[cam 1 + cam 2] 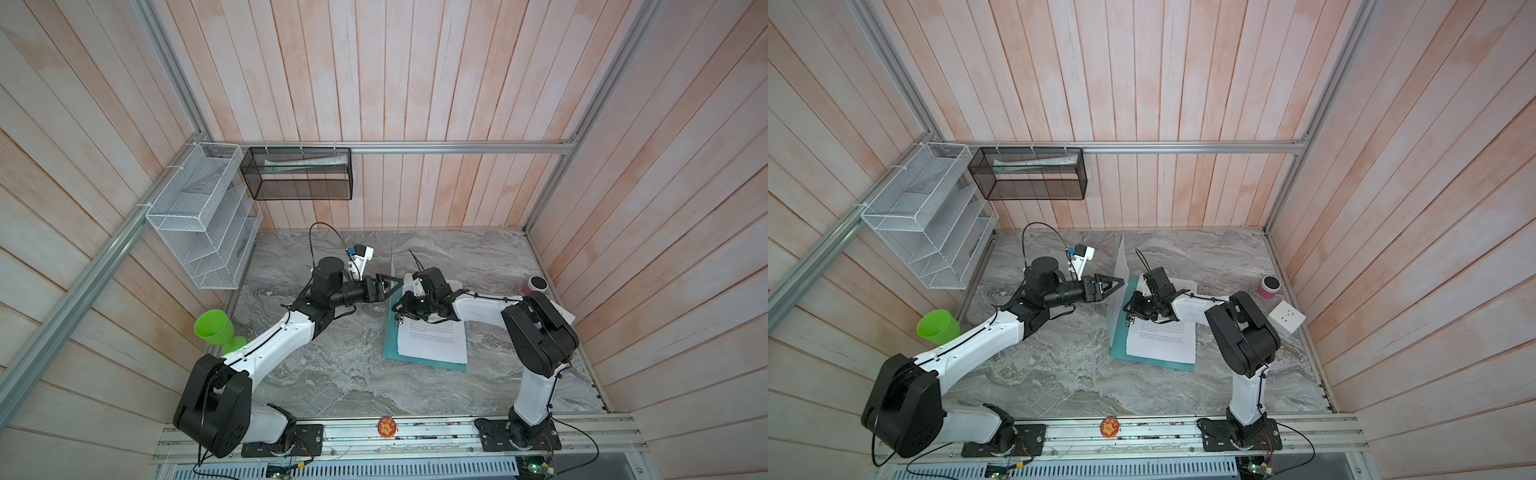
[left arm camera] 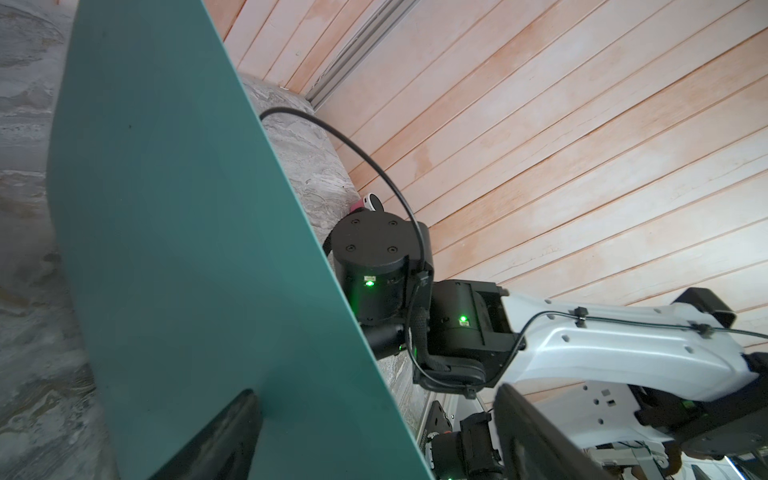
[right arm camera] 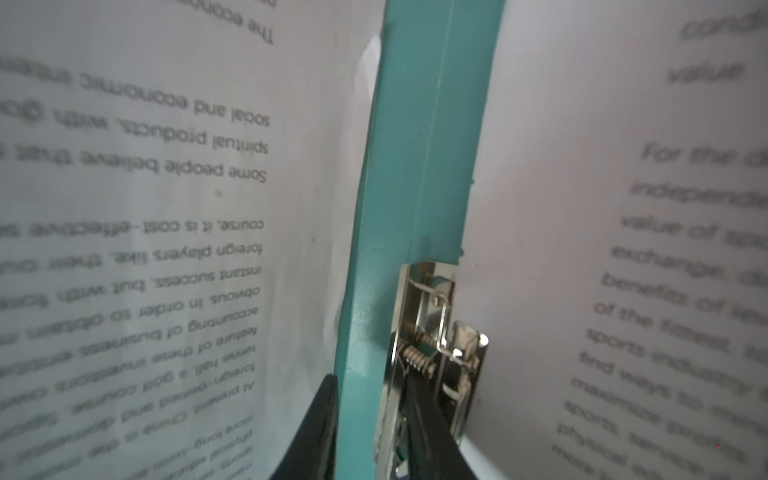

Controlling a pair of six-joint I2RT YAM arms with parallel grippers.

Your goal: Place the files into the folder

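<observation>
The teal folder [image 1: 390, 345] lies open on the marble table, with white printed files [image 1: 432, 340] stacked on its back cover. Its front cover [image 2: 166, 208] stands upright from the spine, pale on the inner face in a top view [image 1: 1120, 266]. My left gripper [image 2: 376, 397] is open and straddles that cover's edge, one finger [image 2: 237, 419] against its teal outer face. My right gripper [image 3: 370, 386] is slightly open over the silver clip [image 3: 440, 332] and teal spine strip; printed sheets [image 3: 623, 208] lie on both sides.
A green cup [image 1: 212, 328] stands at the table's left edge. A pink cylinder [image 1: 536, 284] and a white socket block [image 1: 1286, 318] sit at the right wall. A white mesh rack [image 1: 199, 216] and a black mesh basket [image 1: 299, 174] hang on the walls.
</observation>
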